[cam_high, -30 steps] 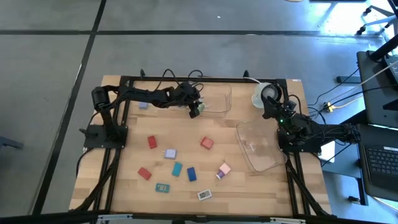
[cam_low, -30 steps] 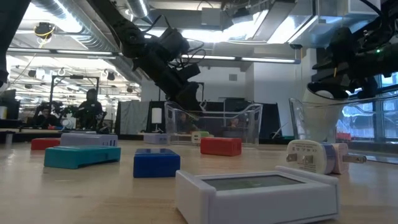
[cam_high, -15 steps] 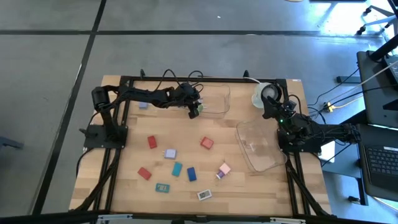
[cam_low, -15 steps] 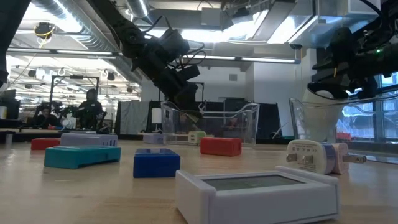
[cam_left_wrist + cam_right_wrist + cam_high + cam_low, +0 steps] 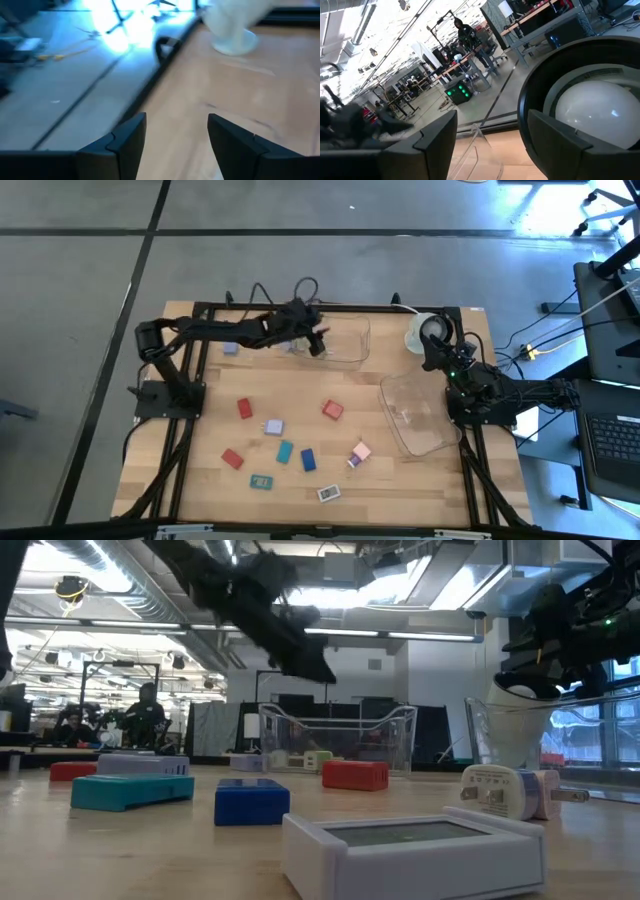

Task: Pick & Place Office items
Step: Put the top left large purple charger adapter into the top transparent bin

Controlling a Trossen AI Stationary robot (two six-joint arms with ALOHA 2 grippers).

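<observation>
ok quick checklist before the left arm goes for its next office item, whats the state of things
1. Left claw open, nothing between its fingers: ok.
2. Left claw lifted clear of the far clear tub: ok.
3. Dropped piece sitting inside that tub: ok.
4. Loose items such as the red block and blue block lying unobstructed on the table: ok.
5. Right claw away from those items, near the round white object: ok.

Wooden table (image 5: 215,395) with scattered office items (image 5: 285,450), two clear tubs (image 5: 415,415), perhaps a white cup (image 5: 420,332)

the left claw (image 5: 318,340) has risen above the tub (image 5: 345,340), opened, now empty.
</observation>
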